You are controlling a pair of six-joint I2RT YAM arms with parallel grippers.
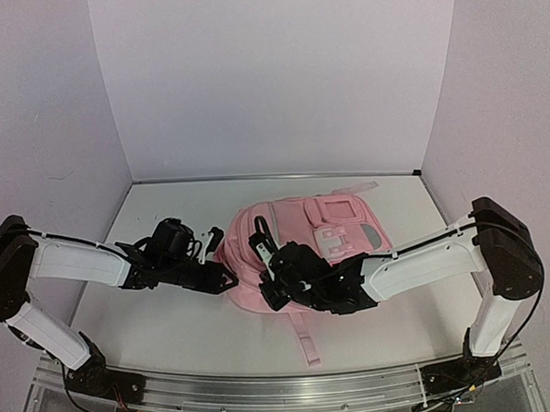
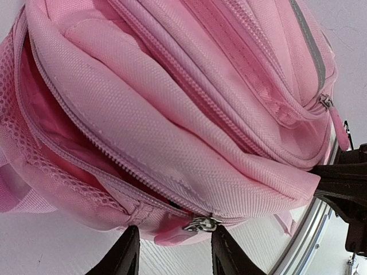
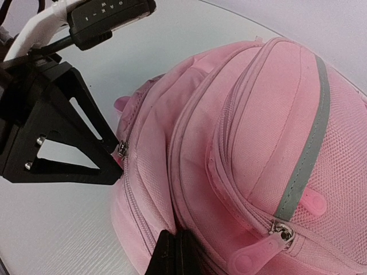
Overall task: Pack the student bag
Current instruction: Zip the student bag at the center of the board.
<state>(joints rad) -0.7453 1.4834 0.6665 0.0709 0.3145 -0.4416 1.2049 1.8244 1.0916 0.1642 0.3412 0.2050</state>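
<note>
**A:** How do the left fingers (image 2: 127, 256) stand?

**B:** Parted. The metal zip slider (image 2: 200, 223) and its pink pull tab (image 2: 171, 235) sit between the tips, with the slider close to one of them. Nothing is squeezed.

**A:** And the right fingers (image 3: 166, 258)?

**B:** Clenched together on a fold of fabric at the edge of the student bag (image 1: 303, 218), where the flap beside the unzipped opening ends.

**A:** Where is the bag itself?

**B:** It lies on the white bench (image 1: 171, 336), about the middle, between the two arms. Its front pockets face up and a strap (image 1: 307, 343) trails toward the near edge. The large compartment gapes just beyond the left fingers. A grey reflective strip (image 3: 312, 143) runs over the front pocket.
</note>
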